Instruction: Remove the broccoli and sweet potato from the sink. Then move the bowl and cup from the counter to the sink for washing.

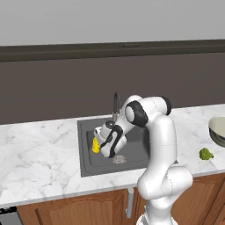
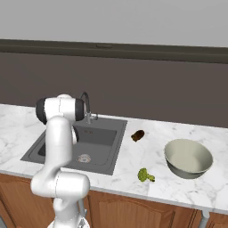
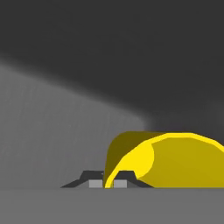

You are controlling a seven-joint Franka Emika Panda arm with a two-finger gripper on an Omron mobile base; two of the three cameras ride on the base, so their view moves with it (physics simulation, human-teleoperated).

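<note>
Left base view shows the white arm bent down into the sink (image 1: 88, 162), its gripper (image 1: 97, 144) low inside the dark grey basin with the yellow cup (image 1: 95, 145) at its tip, left of the round metal drain (image 1: 119, 159). Hand view, from close up, shows the two dark fingertips (image 3: 92, 178) nearly together, pinched on the thin rim of the cup (image 3: 175, 159), which lies tilted with its open mouth toward the camera against the grey sink floor (image 3: 52, 131). Right base view hides the gripper behind the arm's own upper link but shows what lies right of the sink (image 2: 104, 167): the sweet potato (image 2: 138, 135) on the marble counter (image 2: 133, 173) just past the basin's right rim, the broccoli (image 2: 144, 175) nearer the counter's front edge, and the wide grey-green bowl (image 2: 188, 158) further right, well apart from the basin. Behind the sink, the curved chrome faucet (image 2: 86, 107) arches over the back rim, close to the arm's elbow. Counter left of the sink (image 1: 39, 145) lies open, and the basin walls enclose the gripper on all sides.
</note>
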